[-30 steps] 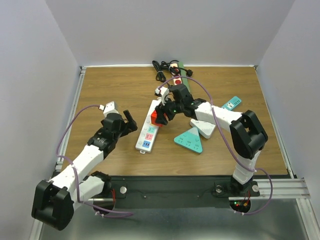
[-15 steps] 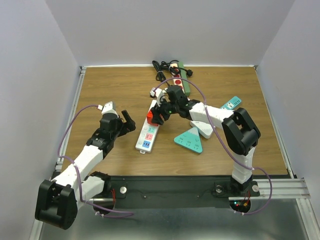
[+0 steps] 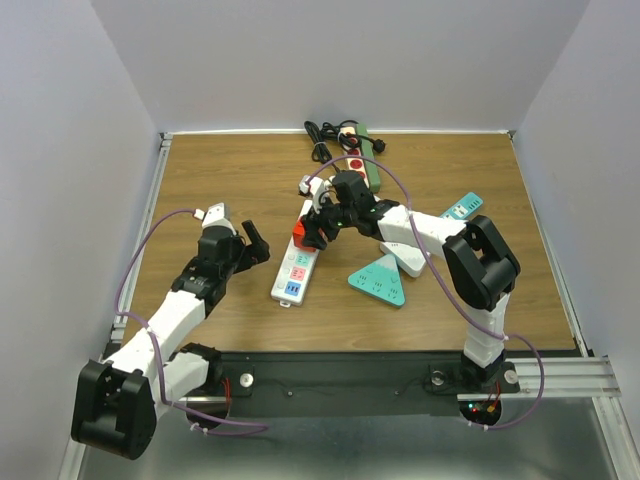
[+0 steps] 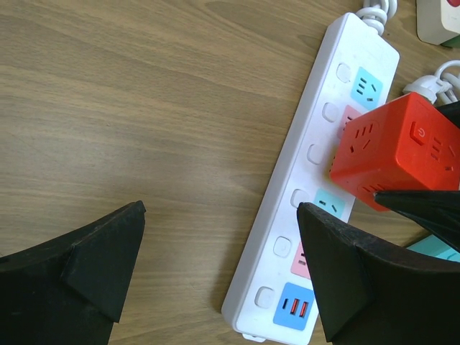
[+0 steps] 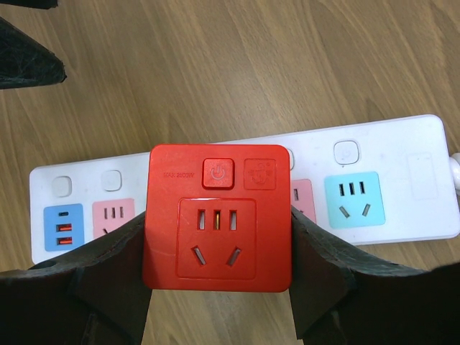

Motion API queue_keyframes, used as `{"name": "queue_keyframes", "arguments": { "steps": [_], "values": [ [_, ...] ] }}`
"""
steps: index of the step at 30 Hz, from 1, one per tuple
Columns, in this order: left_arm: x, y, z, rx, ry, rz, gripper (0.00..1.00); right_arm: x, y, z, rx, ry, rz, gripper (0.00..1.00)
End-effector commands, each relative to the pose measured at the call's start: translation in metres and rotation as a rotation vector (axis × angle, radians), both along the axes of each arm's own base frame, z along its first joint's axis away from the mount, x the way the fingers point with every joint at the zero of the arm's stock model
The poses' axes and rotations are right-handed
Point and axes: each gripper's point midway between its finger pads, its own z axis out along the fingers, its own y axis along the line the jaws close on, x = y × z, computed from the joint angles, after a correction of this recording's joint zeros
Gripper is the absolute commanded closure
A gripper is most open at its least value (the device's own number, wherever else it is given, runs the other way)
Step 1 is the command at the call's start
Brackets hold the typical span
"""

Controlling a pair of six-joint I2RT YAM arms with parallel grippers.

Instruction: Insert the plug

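A red cube plug (image 5: 218,215) with a socket face and power button is clamped between my right gripper's (image 5: 218,233) fingers. It hovers over the middle of the white power strip (image 5: 374,187), covering one of its sockets. In the top view the red cube plug (image 3: 303,232) sits at the strip's (image 3: 293,270) upper half, with the right gripper (image 3: 314,228) shut on it. My left gripper (image 3: 255,243) stands open just left of the strip. From the left wrist, the strip (image 4: 316,194) and cube plug (image 4: 399,151) lie past the open left gripper (image 4: 221,215). The plug's prongs are hidden.
A teal triangular socket block (image 3: 378,280) and a white one (image 3: 408,256) lie right of the strip. A small teal block (image 3: 463,206) lies further right. A green strip (image 3: 365,165) and black cables (image 3: 325,135) are at the back.
My right gripper has carried the red cube plug a little to the left over the strip. The left gripper has barely moved and stays open.
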Motion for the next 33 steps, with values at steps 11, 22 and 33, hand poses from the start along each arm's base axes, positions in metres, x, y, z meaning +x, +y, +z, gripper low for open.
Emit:
{"name": "queue_keyframes", "arguments": {
  "steps": [11,22,33],
  "values": [
    [0.005,0.001,0.007,0.002,-0.042,-0.014,0.01,0.003,0.019,0.016,0.057,-0.081,0.049,1.00],
    [0.005,0.001,0.007,0.002,-0.043,-0.016,0.01,0.001,0.011,-0.011,-0.002,-0.069,0.030,1.00],
    [0.004,0.001,0.007,0.001,-0.048,-0.022,0.01,-0.003,-0.011,-0.041,-0.091,-0.066,-0.016,1.00]
  ]
}}
